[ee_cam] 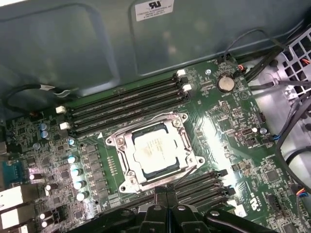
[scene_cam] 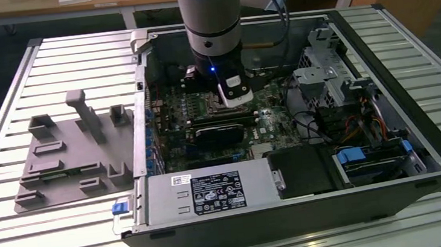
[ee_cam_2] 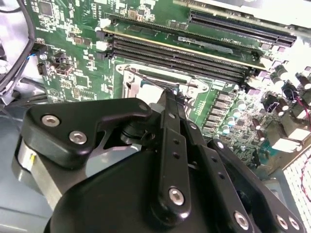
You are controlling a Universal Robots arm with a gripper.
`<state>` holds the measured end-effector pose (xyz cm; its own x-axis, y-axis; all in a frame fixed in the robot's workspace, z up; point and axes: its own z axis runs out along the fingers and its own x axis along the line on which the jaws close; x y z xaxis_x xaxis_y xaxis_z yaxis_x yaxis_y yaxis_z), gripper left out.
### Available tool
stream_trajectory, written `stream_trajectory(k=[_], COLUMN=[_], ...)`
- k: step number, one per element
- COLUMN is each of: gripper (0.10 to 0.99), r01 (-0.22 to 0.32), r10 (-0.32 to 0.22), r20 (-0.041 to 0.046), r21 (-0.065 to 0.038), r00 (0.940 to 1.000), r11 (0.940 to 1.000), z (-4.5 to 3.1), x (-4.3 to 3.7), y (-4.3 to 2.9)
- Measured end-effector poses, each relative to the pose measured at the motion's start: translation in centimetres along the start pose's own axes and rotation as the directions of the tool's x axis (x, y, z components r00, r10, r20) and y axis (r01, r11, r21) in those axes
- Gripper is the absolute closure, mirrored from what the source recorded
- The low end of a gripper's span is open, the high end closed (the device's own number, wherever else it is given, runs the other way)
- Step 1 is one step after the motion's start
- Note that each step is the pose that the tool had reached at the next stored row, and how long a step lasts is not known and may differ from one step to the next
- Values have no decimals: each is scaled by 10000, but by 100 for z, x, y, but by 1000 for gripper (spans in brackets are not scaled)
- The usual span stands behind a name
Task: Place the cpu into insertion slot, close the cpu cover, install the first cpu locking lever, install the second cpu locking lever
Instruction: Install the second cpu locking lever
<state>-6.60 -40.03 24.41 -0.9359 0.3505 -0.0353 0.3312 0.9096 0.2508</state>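
Setting: an open computer case (scene_cam: 294, 213) lies on a slatted table (scene_cam: 12, 143), with a grey moulded tray (scene_cam: 70, 156) at nine o'clock from it in the exterior view.
Arm: reaches down into the case above the green motherboard (ee_cam: 233, 145).
Gripper (ee_cam: 166, 194): fingers pressed together at their tips, nothing held between them, poised just beside the socket's edge in both wrist views.
Cpu (ee_cam: 154, 151): silver-topped chip seated flat in the insertion slot (ee_cam: 124, 167), near the centre of the first wrist view.
Cpu cover (ee_cam: 181, 155): silvery frame lying down around the chip.
Memory slots (ee_cam: 126, 104): long black rows at twelve o'clock from the socket in the first wrist view.
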Motion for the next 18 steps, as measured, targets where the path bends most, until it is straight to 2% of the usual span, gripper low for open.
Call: stream_trajectory(k=[8,12,14,18], gripper=[984,984,984,984], r01=[0,0,-6,-12], r10=[0,0,6,12], r20=[-3,-7,-21,-40], r21=[-5,-11,-51,-110], r00=[10000,10000,10000,10000], r11=[10000,10000,10000,9999], z=[100,155,195,230], x=[93,113,132,165], y=[-60,-84,-102,-123])
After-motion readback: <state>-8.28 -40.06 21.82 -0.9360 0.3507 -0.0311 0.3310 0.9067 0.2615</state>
